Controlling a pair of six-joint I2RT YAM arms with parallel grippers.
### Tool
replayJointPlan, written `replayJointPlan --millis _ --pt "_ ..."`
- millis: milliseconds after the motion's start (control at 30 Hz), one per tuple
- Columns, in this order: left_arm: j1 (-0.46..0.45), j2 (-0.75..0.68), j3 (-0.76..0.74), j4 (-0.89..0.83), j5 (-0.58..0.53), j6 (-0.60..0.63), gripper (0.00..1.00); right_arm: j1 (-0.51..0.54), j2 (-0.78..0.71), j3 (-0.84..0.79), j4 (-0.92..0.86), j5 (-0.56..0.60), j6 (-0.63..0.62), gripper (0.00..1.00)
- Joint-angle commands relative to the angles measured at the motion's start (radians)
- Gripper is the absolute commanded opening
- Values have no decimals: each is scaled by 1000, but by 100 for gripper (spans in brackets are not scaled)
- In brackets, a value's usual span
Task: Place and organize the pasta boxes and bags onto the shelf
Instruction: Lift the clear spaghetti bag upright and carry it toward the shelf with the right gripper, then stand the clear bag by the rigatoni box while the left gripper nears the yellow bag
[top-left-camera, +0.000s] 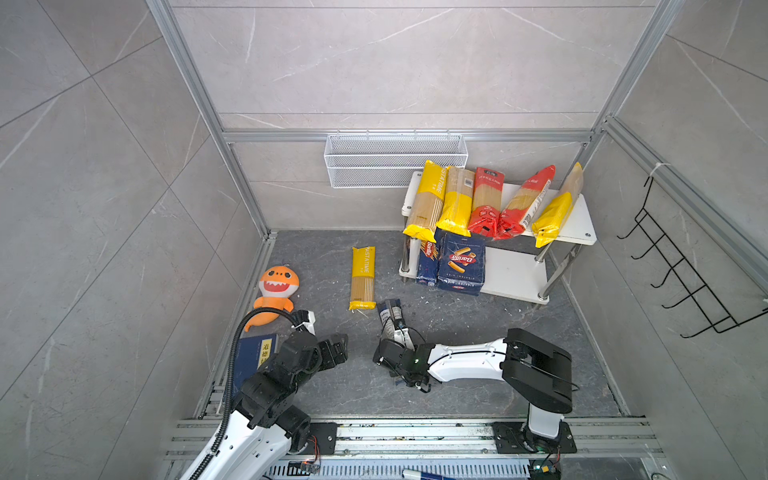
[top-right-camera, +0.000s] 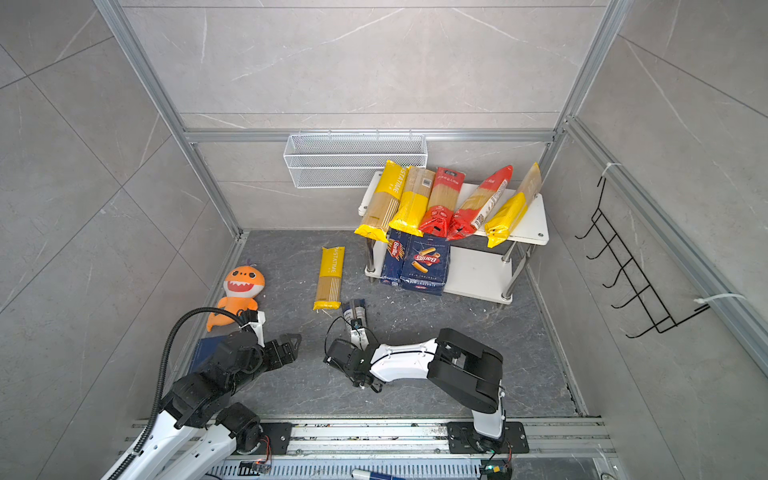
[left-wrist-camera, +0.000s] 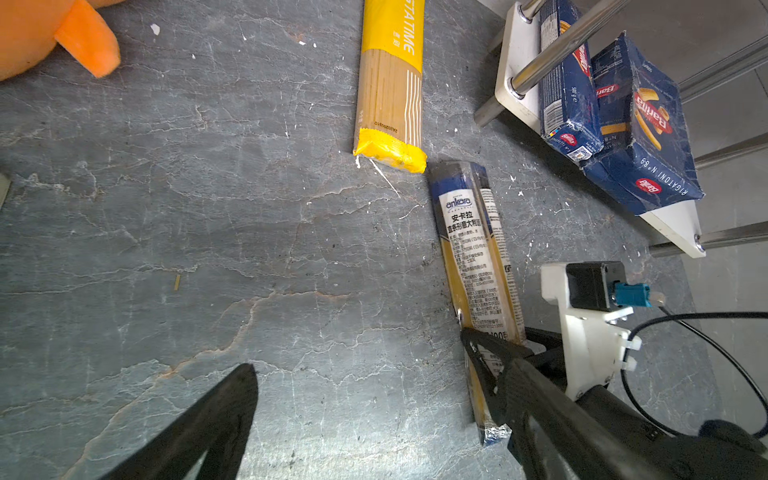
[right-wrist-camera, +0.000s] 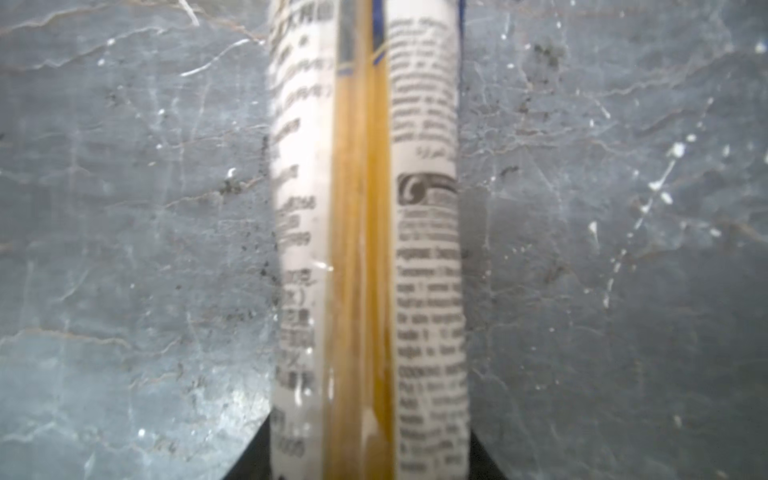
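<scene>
Left wrist | right gripper (left-wrist-camera: 492, 347) clamps ankara spaghetti pack (left-wrist-camera: 469, 232) off-centre; left gripper (top-left-camera: 341, 347) agape, empty | risk: lifted pack may pivot, slip.

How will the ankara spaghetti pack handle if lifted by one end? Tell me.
The ankara spaghetti pack holds long straight strands, so it is probably stiff but brittle. Its glossy film may slip. The right gripper sits near one end, so the pack will likely tilt.

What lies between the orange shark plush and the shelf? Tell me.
A yellow-ended spaghetti bag lies flat on the floor between plush and shelf, touching neither, shown in both top views.
</scene>
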Motion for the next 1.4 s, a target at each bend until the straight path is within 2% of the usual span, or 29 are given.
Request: replayJointPlan --millis 0,100,233,467,700,933,1167,1267,1367 --pt "-6 -6 11 -18 -13 8 95 21 42 -129 -75 -32 34 30" --pt "-6 -2 24 -23 -18 11 95 39 -14 -196 -34 -17 44 22" --pt "-7 5 43 -37 -23 16 95 69 -147 -255 -36 3 64 18" --pt "-6 -21 63 -68 -42 17 95 84 -426 -279 -227 37 74 16" --pt "-6 49 73 -14 -5 30 96 75 -635 -272 -494 158 136 17" --pt "-7 166 106 105 75 55 96 23 -791 -276 -729 251 254 17" --pt "-7 237 141 163 104 79 96 -46 -954 -265 -920 327 306 17" --pt "-7 261 152 185 111 86 96 -107 -994 -275 -869 314 240 17" --pt "-7 295 170 206 119 98 96 -177 -972 -256 -843 308 176 16"
